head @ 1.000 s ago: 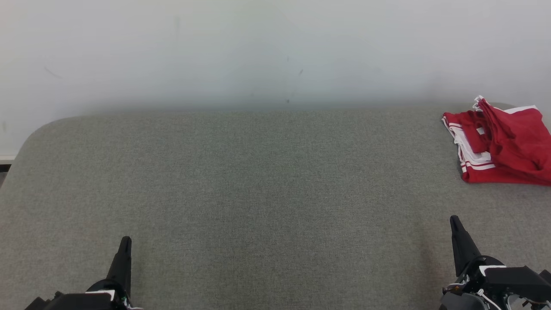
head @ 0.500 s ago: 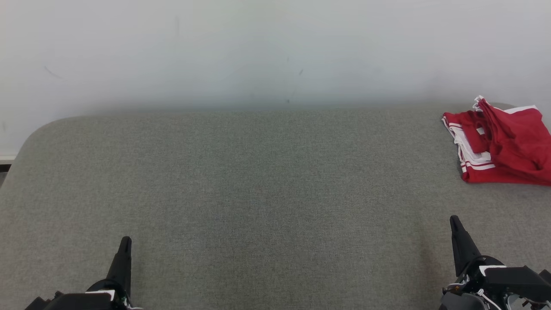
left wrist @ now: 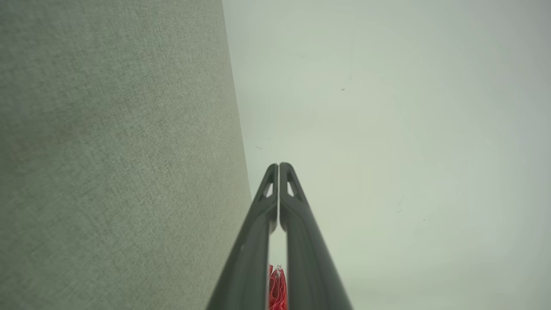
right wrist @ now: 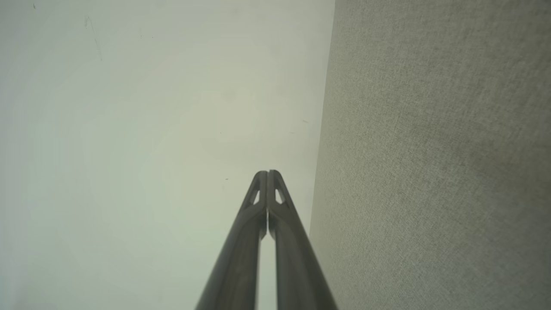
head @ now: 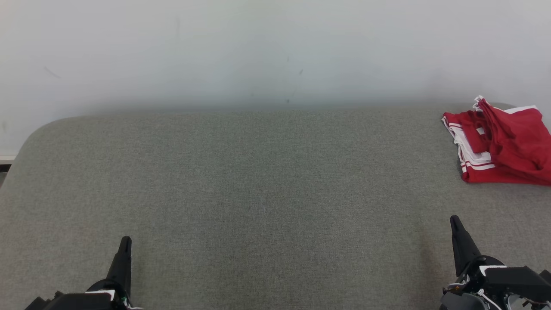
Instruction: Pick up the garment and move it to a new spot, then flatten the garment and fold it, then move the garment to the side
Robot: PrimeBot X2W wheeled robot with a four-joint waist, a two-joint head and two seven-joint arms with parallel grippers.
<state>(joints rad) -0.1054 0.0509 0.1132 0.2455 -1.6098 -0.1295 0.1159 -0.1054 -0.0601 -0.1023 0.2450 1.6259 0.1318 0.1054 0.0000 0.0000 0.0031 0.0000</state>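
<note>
The red garment [head: 512, 148], trimmed with white stripes, lies loosely folded at the far right end of the grey fabric-covered counter [head: 258, 181], close to the pale wall [head: 275, 51]. Well apart from it, at the near right, is the right gripper [head: 454, 223], its jaws clenched on nothing. The left gripper [head: 125, 242] is at the near left, its 2 jaws likewise pressed together and empty.

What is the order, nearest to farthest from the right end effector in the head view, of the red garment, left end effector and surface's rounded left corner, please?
1. Red garment, just ahead of the right end effector, far right.
2. Left end effector, across at lower left.
3. Rounded corner, far left.
</note>
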